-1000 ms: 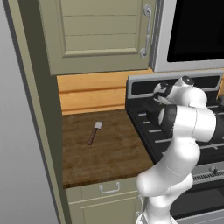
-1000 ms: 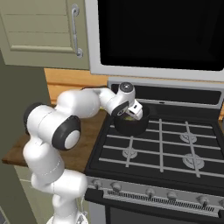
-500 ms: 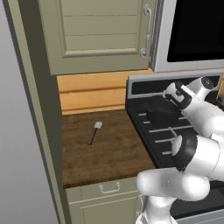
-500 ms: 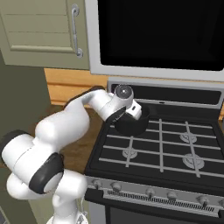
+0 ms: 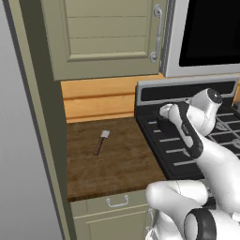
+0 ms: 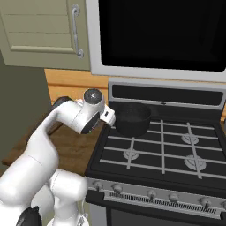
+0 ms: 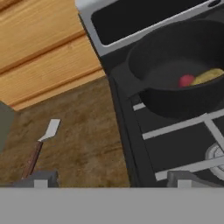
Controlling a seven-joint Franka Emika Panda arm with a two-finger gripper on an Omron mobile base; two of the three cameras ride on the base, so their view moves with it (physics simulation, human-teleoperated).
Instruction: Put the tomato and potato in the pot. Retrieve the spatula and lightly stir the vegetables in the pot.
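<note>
Hand view shows the claw spread wide and empty, its two dark tips low in the picture, hanging over the seam between the wooden counter and the stove. The tomato and potato already lie touching inside the pot, off toward the stove side. The spatula lies on the counter on the opposite side, near one fingertip, handle end nearest and pale blade pointing away, so the reach is probably sideways toward the handle

Glossy white arm — rounded segments, dark joint bands
</note>
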